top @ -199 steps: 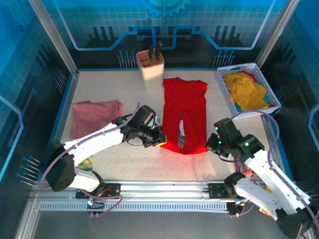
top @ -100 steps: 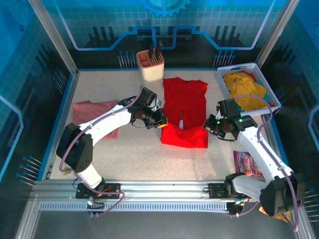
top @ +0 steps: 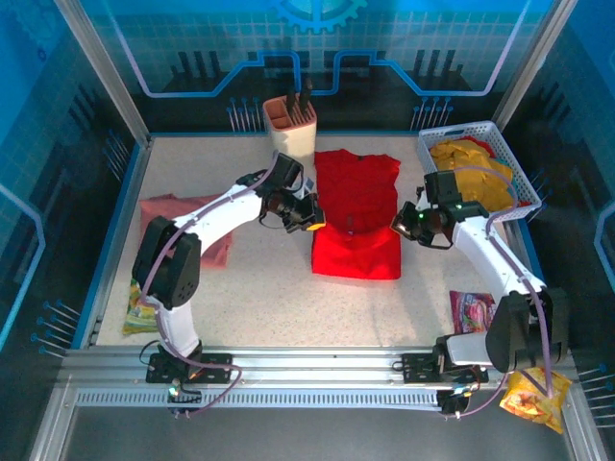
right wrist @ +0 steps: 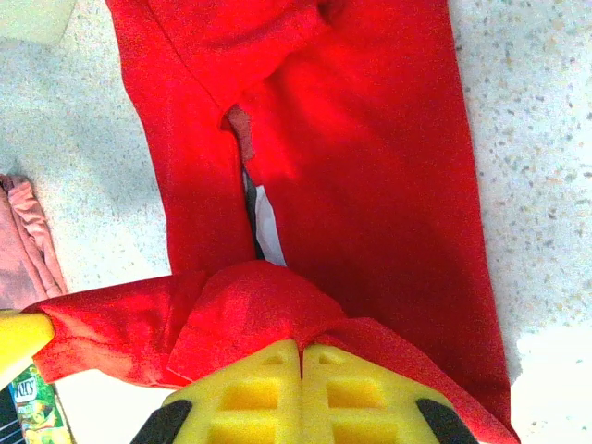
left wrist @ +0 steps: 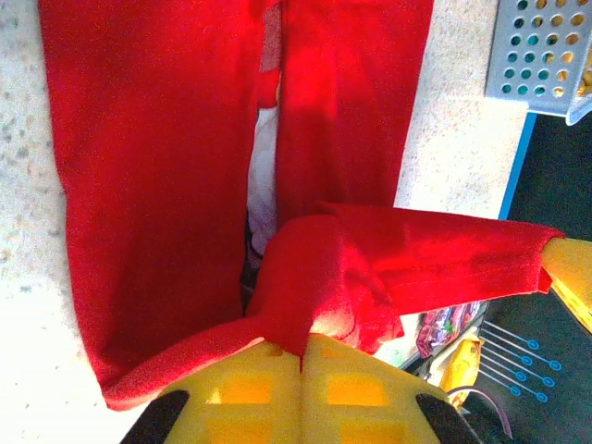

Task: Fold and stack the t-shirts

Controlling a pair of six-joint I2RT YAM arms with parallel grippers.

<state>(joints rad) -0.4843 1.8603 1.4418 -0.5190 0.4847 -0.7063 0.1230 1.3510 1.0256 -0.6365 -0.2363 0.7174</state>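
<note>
Now | red t-shirt [top: 356, 206]: doubled over, hem taut between both | left end effector [top: 311, 222], right end effector [top: 400, 222]: clenched on hem

1 red tee [top: 357, 206]; 1 pink tee [top: 161, 212]; 3 packets [top: 144, 307] [top: 473, 309] [top: 528, 396].

We see a pale speckled table [top: 259, 298] with a red t-shirt [top: 356, 206] lying at its middle and a pink t-shirt [top: 163, 213] at its left. Along the far side stand a beige holder [top: 291, 134] and a white basket [top: 459, 127]. A green snack packet [top: 139, 309] lies near the left front and a pink snack packet [top: 471, 309] near the right front.
</note>
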